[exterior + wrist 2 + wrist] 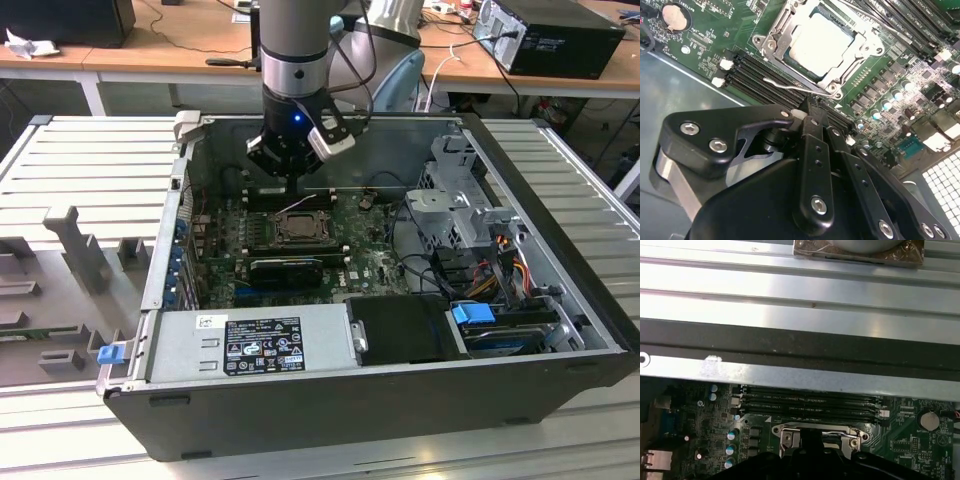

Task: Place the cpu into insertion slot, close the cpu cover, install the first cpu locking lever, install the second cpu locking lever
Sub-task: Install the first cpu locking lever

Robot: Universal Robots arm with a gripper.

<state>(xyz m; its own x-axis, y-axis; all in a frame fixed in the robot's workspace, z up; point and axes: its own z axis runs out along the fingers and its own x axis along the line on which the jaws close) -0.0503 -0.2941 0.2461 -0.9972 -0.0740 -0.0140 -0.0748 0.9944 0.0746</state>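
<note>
The cpu [821,41] lies seated in the insertion slot [790,75] on the green motherboard [890,70], its pale metal top framed by the cpu cover [847,70] — the cover is down around it. A thin wire locking lever [785,85] runs beside the socket, next to the black memory slots [755,75]. The pincer [807,112] hovers just above the socket edge, fingers pressed together and holding nothing, inside the open computer case [560,200] — seen in the exterior view
</note>
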